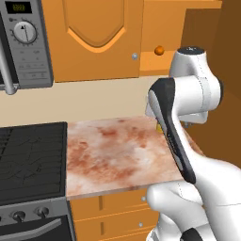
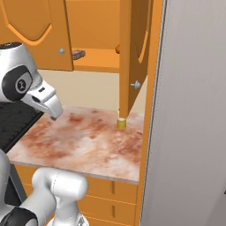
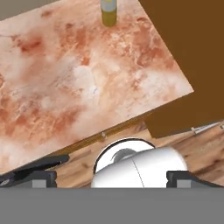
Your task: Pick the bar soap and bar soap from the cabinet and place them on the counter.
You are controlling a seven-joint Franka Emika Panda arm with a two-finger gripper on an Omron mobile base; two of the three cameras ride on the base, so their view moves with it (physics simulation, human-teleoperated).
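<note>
Jaws [image 3: 112, 181] spread wide, empty — over mottled reddish stone counter [image 3: 65, 87], cylindrical yellow bottle [image 3: 108, 13].

One bar soap [image 2: 78, 54], one orange ball [image 1: 159, 50], one yellow bottle [image 2: 121, 122]

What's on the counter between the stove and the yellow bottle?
Nothing: in the left base view the counter runs bare from the stove rightward. The right base view shows the yellow bottle at the far right, under the open cabinet door.

The microwave [image 1: 26, 44] display shows digits too blurred to read; nothing else carries text.
</note>
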